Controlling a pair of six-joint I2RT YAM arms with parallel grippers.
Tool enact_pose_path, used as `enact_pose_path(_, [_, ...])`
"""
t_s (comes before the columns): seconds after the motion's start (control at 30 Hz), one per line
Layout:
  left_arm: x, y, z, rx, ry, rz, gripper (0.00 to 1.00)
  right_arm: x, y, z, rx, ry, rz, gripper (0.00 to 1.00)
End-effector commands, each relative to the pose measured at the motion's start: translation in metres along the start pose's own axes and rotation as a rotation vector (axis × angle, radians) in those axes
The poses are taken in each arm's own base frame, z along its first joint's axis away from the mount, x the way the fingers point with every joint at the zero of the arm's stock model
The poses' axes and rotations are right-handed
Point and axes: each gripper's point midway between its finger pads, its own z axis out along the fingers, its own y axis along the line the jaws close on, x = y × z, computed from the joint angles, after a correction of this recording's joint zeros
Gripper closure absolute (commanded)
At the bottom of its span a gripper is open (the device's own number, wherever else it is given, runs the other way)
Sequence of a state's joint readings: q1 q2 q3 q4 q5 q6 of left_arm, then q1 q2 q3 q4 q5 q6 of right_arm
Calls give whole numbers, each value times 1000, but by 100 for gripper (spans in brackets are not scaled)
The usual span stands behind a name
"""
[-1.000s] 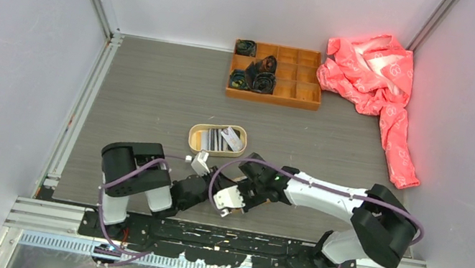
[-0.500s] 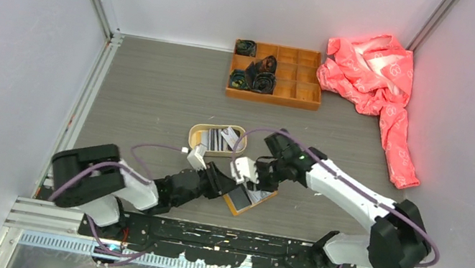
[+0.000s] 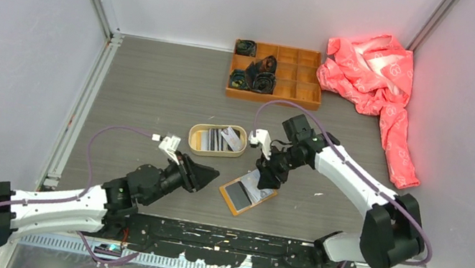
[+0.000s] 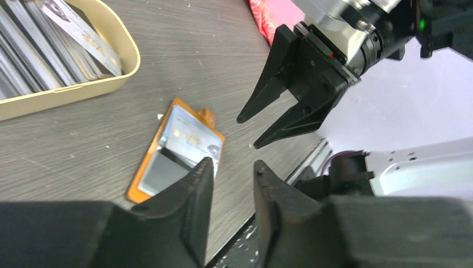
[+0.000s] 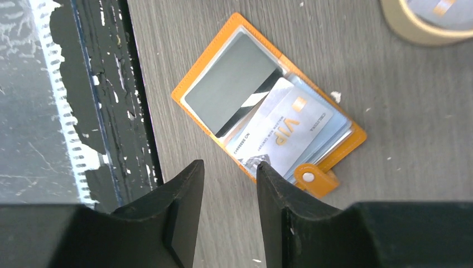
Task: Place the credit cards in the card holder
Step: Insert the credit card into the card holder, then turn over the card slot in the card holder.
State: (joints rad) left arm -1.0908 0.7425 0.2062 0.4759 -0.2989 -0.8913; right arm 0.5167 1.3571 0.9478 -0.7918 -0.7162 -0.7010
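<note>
Both arms have drawn back from the card holder [image 5: 204,62] since half a second ago. The left gripper [image 3: 213,172] has pulled away toward the left of the overhead view, and the right gripper [image 3: 263,180] has lifted off toward the upper right. The holder now lies uncovered and opened flat on the table [image 3: 154,91], low in the centre of the overhead view, near the front edge. A grey card [image 5: 231,89] sits in its lower-left half. A white VIP card [image 5: 287,128] lies tilted across its upper-right half, overlapping a dark stripe. The left gripper sits just left of the holder with its fingers a little apart and nothing between them. The right gripper hovers over the holder's upper-right end, its jaws spread and empty. More credit cards [image 3: 219,138] are stacked in the tan tray [image 3: 192,136] just above the holder. A wooden compartment box [image 3: 271,100] and a pink cloth [image 3: 376,73] lie far back, toward the upper right.
</note>
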Motion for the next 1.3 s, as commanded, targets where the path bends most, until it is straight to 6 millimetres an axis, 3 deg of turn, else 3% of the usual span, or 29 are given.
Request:
enact_pose_path(0.0, [13,5,-8,12,71,66,75,1,-13,3,47,44,164,55])
enact_pose_path(0.1, [26,-5,-1,59,125,48,93,6,-25,7,78,89,229,55])
enact_pose_path(0.27, [49,-6,20,73,197,36,98,12,-35,6,104,171,272,56])
enact_pose_path(0.67, [90,11,46,-21,281,18,100,-6,-36,-4,126,105,242,55])
enact_pose_path(1.27, [124,39,70,-83,292,-42,100,5,-43,14,74,134,406,57])
